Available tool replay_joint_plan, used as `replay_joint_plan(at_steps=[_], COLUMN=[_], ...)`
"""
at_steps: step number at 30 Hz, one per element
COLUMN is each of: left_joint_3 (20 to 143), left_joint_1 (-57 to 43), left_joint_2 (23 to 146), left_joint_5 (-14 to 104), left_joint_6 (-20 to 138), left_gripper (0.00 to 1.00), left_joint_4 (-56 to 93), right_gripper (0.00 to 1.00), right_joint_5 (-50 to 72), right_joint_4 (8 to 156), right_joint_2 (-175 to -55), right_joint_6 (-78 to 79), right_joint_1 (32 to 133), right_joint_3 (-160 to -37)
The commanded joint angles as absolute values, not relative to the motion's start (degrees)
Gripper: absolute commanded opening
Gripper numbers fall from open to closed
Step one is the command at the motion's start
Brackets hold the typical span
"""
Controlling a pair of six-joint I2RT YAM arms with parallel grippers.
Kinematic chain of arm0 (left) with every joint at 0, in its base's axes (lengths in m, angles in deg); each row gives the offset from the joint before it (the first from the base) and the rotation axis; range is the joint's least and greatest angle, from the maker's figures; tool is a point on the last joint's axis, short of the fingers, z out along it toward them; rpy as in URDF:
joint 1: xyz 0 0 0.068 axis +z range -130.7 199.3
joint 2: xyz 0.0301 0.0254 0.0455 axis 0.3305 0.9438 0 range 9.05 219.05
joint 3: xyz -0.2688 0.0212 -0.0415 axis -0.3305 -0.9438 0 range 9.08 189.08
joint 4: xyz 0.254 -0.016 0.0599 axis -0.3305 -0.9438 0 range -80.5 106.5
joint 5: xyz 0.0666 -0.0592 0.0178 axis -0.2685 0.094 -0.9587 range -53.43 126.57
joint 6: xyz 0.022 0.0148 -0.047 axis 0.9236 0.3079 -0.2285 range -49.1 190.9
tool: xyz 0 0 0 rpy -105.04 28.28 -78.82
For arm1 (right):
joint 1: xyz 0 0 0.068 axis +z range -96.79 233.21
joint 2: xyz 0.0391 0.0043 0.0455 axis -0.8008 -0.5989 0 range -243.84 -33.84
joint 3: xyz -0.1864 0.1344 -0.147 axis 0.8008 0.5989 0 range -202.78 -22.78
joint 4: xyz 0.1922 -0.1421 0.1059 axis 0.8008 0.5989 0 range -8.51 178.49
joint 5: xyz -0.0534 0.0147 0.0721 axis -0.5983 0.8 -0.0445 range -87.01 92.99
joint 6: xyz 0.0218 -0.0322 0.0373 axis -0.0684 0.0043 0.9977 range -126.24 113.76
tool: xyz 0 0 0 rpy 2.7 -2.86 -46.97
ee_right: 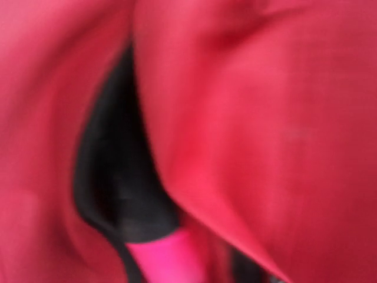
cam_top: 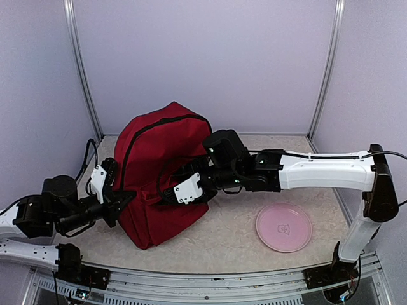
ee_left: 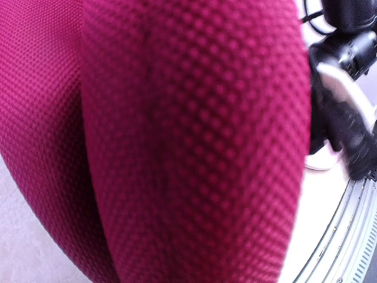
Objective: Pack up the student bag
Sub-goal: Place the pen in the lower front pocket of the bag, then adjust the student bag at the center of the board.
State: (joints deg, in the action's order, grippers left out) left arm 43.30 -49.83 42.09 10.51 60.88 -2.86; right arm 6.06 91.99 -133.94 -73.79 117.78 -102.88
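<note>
The student bag (cam_top: pixel 159 152), a dark red backpack with black zipper lines, stands upright on the desk (cam_top: pixel 229 248) left of centre, leaning slightly back toward the rear wall. The left claw (cam_top: pixel 122 202) presses against the bag's lower left side; its wrist camera is filled with dimpled red fabric (ee_left: pixel 177 147), no fingers show there, and I cannot tell whether this claw is open or closed. The right arm reaches across from the right, and the right claw (cam_top: pixel 166 189) sits at the bag's front face, its tips lost among the folds of fabric, so its state cannot be told either. The right wrist view is blurred (red cloth nearly everywhere) but shows a dark gap (ee_right: pixel 112 188) between two red folds, with something bright pink (ee_right: pixel 168 259) at the gap's lower end; what it is cannot be made out. A round pink plate (cam_top: pixel 284 227) lies flat on the desk to the right of the bag, well apart from it, in front of the right arm's white forearm.
</note>
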Motion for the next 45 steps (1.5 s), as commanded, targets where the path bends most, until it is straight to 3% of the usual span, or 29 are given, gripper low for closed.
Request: replay_joint_plan(at_steps=[1,5,10,11,12,13,14,22,25,28,30,38,43,45], left_joint_3=[45.0,45.0,44.9,44.8,44.8,44.8,44.8,45.2,45.0,45.2,46.1,52.7,51.1,50.7], left_joint_1=[-49.8,-49.5,-48.6,-48.6,-48.5,-48.4,-48.4,-48.2,-48.1,-48.0,-48.0,-48.2,-47.3,-45.4], left_joint_2=[39.4,38.9,37.9,37.8,37.8,37.9,38.0,38.9,38.2,37.6,37.5,35.5,37.7,40.4], left_joint_5=[7.0,5.5,4.4,4.4,4.5,4.8,4.9,5.7,5.9,6.2,6.5,11.4,-1.1,-0.2], left_joint_6=[58.9,58.4,57.5,57.5,57.5,57.5,57.6,57.3,57.2,57.4,57.7,59.2,58.9,57.7], left_gripper=[0.00,0.00,0.00,0.00,0.00,0.00,0.00,0.00,0.00,0.00,0.00,0.00,0.00,0.00], left_joint_4=[4.1,3.5,2.7,2.6,2.7,2.7,2.8,2.6,2.4,2.4,2.2,3.2,2.3,1.3], right_gripper=[0.66,0.65,0.68,0.72,0.79,0.96,0.99,0.99,0.88,0.27,0.01,0.00,0.00,0.00], right_joint_5=[9.8,13.1,17.4,18.7,20.3,21.7,22.4,23.7,24.5,30.4,34.0,34.6,30.7,27.3], right_joint_4=[92.0,92.9,87.0,84.1,81.0,78.2,76.1,72.8,70.9,69.1,70.4,74.2,70.6,70.9], right_joint_2=[-128.8,-125.6,-120.1,-118.7,-117.7,-117.3,-117.9,-130.5,-133.9,-135.4,-134.7,-117.4,-110.6,-111.2], right_joint_6=[-61.0,-54.7,-27.8,-22.6,-18.0,-13.8,-9.7,-3.9,-3.2,-1.8,-1.7,0.6,5.6,6.9], right_joint_1=[117.2,116.8,110.0,107.2,104.6,101.7,99.6,95.8,95.3,95.1,95.1,98.0,98.6,98.6], right_joint_3=[-102.7,-100.6,-96.9,-94.3,-91.6,-89.2,-87.8,-96.7,-98.6,-100.0,-100.6,-98.6,-90.2,-87.0])
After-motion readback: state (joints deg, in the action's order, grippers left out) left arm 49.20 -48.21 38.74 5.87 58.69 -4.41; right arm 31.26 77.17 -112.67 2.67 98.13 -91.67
